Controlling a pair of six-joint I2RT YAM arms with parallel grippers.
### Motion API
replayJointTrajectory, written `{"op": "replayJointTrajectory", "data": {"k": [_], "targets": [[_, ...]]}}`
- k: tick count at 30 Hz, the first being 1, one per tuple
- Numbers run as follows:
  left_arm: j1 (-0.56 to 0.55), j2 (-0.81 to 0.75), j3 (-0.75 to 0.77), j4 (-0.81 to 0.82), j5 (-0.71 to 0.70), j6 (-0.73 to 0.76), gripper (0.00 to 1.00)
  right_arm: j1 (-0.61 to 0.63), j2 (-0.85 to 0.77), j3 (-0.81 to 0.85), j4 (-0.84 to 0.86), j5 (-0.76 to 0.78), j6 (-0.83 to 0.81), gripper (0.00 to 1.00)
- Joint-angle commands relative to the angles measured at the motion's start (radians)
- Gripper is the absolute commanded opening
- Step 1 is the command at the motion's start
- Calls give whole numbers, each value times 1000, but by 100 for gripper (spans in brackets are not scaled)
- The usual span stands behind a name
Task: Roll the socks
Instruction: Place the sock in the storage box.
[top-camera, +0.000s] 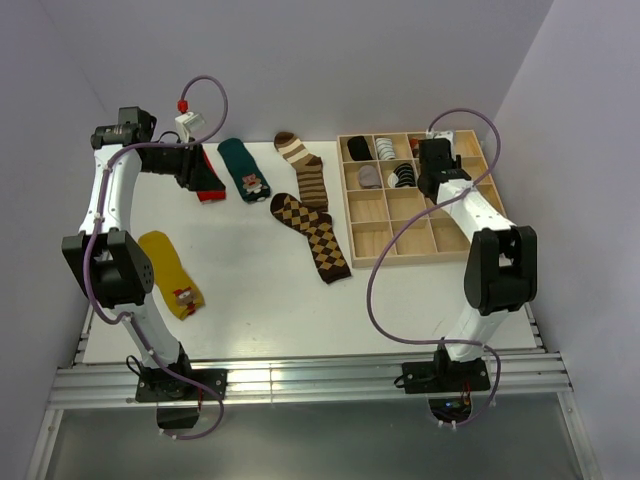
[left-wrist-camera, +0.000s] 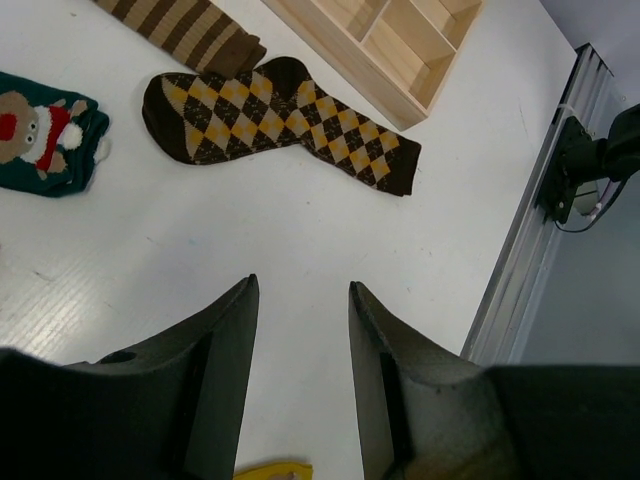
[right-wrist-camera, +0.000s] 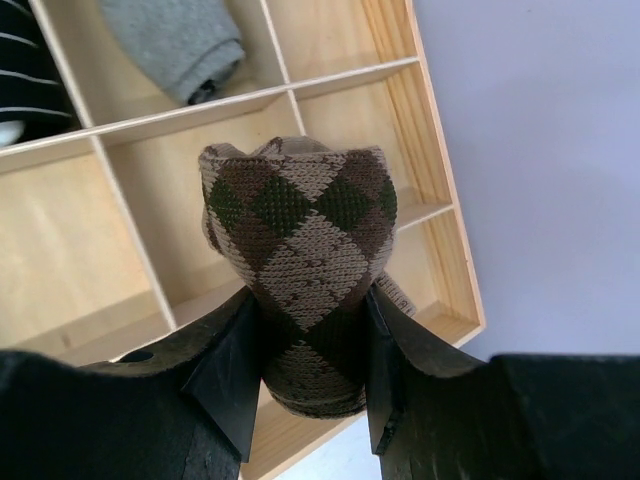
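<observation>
The rolled argyle sock is a soft, light knit bundle, clamped at its lower half between the fingers of the right claw. It hangs above an empty compartment on the right side of the wooden tray, which sits at the far right corner of the worktop. The knit looks grippy rather than slippery. A roll like this will likely spring open if squeezed loosely, so a hold across the middle of the bundle, as here, seems right.

Five other socks lie flat and limp on the worktop. The flat argyle sock is near the middle, with the striped sock touching its end. The teal sock and red sock lie along the far edge, and the mustard sock lies by the left edge. Each would probably fold or drape when lifted. A pinch at the toe or cuff would start a roll better than one at mid-length.

The left claw hangs over the far left part of the worktop, fingers apart with nothing between them.
</observation>
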Motion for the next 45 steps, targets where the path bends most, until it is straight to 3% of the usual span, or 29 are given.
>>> {"op": "replayJointTrajectory", "data": {"k": [1,13,23,35,40,45], "targets": [[5,-49,26,-12,62,40,46,-10,44,-2,79,63,-22,0],[2,-65,-3,13,63,43,46,-10,244,99,36,-18,-14,0],[2,-57,16,5,46,42,47,-46,350,256,-182,-216,58,0],[-19,-69,-7,63,14,-20,47,-135,393,302,-333,-364,183,0],[-35,-129,-111,196,-29,-116,47,-157,379,285,-337,-417,211,14],[-39,-322,-337,616,-195,-318,54,-157,335,271,-321,-408,228,40]]}}
